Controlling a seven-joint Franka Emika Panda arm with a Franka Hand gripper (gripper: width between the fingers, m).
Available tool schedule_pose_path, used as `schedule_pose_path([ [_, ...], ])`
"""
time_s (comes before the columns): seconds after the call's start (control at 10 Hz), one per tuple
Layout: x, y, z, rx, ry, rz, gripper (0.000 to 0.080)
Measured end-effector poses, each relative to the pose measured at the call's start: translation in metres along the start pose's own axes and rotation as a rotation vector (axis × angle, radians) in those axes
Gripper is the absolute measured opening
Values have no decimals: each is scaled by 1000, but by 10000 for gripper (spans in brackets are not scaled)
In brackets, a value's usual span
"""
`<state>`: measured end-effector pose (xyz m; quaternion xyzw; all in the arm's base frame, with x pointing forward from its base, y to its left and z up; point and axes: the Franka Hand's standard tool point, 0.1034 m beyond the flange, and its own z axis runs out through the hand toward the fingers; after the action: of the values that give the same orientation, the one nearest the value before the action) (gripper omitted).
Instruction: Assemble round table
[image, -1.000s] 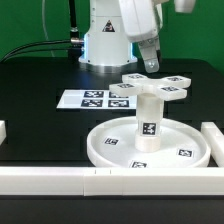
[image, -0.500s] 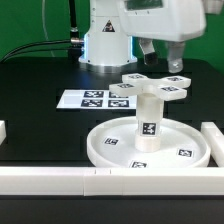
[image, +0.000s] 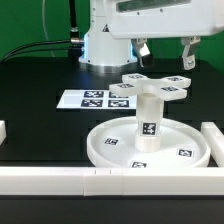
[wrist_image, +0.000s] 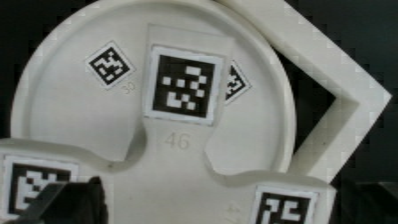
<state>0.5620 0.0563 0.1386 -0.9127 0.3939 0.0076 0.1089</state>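
Observation:
The round disc (image: 110, 148) lies on the black table at the front. The short cylinder leg (image: 148, 118) stands upright in its middle, and the cross-shaped piece (image: 152, 86) rests on top of the leg. My gripper (image: 165, 52) hangs just above and behind the cross piece, open and empty, its fingers (image: 187, 56) spread wide. The wrist view looks straight down on the cross piece (wrist_image: 178, 150), with its tagged arms over the disc (wrist_image: 80, 110). A dark finger (wrist_image: 45, 200) shows at the edge.
The marker board (image: 90, 99) lies flat behind the disc at the exterior view's left. White border blocks run along the front (image: 60, 178) and the right (image: 213, 140), also in the wrist view (wrist_image: 338, 100). The robot base (image: 105, 45) stands at the back.
The hand has turned above the cross piece, and its fingers now stand much wider apart across the exterior view. The disc, leg and cross piece have not moved.

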Motion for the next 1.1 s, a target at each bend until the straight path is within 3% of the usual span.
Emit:
schedule_pose_path([
  [0.5,1,-2,1,-89,-45,-708,649],
  [0.9,3,0,1,-85,-52,-958,649],
  [1.1,6,1,1,-113,-58,-1246,649],
])
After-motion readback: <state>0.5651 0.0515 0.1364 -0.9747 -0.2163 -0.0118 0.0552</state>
